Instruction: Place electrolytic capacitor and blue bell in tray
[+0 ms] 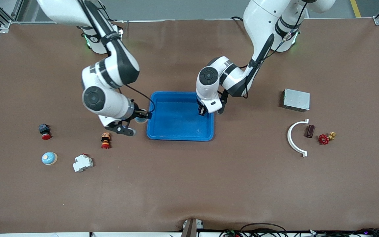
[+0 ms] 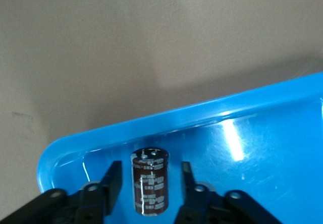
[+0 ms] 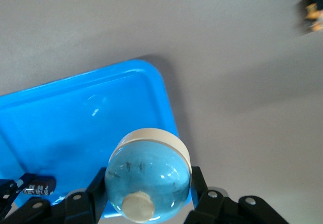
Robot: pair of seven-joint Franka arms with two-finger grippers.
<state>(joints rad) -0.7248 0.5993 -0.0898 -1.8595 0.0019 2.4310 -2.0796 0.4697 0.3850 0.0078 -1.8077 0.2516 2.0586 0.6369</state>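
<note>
The bright-blue tray (image 1: 176, 128) lies mid-table. My left gripper (image 1: 203, 112) is low over the tray's edge toward the left arm's end. In the left wrist view it (image 2: 150, 171) is open, and the dark brown electrolytic capacitor (image 2: 149, 182) lies in the tray (image 2: 262, 148) between the fingers, with a gap on each side. My right gripper (image 1: 140, 118) is beside the tray's edge toward the right arm's end, shut on the blue bell (image 1: 141, 120). The right wrist view shows the bell (image 3: 149, 176) in the gripper (image 3: 150, 177), over the tray's rim (image 3: 164, 98).
A second blue bell (image 1: 49, 158), a white breaker (image 1: 83, 163), an orange-red button (image 1: 105, 140) and a red button (image 1: 44, 131) lie toward the right arm's end. A grey box (image 1: 296, 99), a white arc (image 1: 294, 140), a dark cylinder (image 1: 310, 131) and a red valve (image 1: 324, 139) lie toward the left arm's end.
</note>
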